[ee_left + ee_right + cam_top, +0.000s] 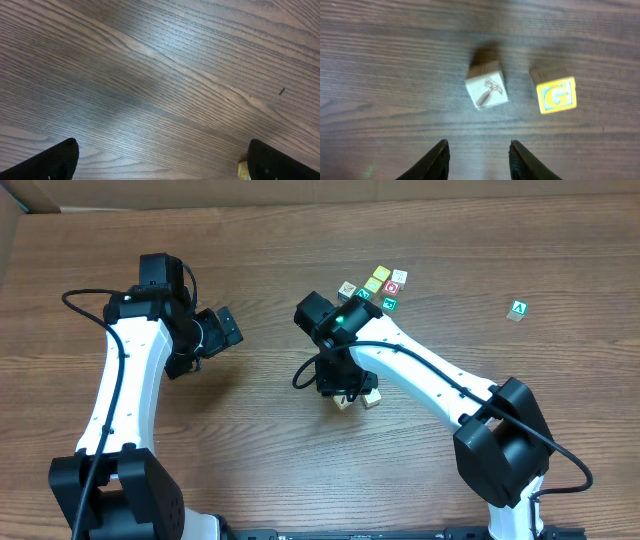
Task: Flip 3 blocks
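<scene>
The dark, wood-grained desk (250,450) fills every view. Near its middle, the right arm (430,380) reaches in from the near right corner and hangs over two of the blocks. The right wrist view shows them plainly. The hammer block (487,91) has a pale top face with a line drawing of a hammer and sits turned slightly askew. The G block (556,95) has a yellow letter on pale blue inside a yellow frame and lies just beside the first, with a strip of bare desk between them. The right jaws are released. Both fingers (434,162) stand apart at the bottom of that view with only wood grain between them, short of the hammer block and touching neither cube. The left arm (130,370) is off to the left side, well apart from the blocks. Its jaws are spread wide over bare desk, one finger (47,162) in each lower corner of the left wrist view, grasping nothing. On the far side of the right arm sits a tight cluster of cubes (378,287) with yellow, red, green and white faces. A lone green A cube (518,309) lies well off to the right.
</scene>
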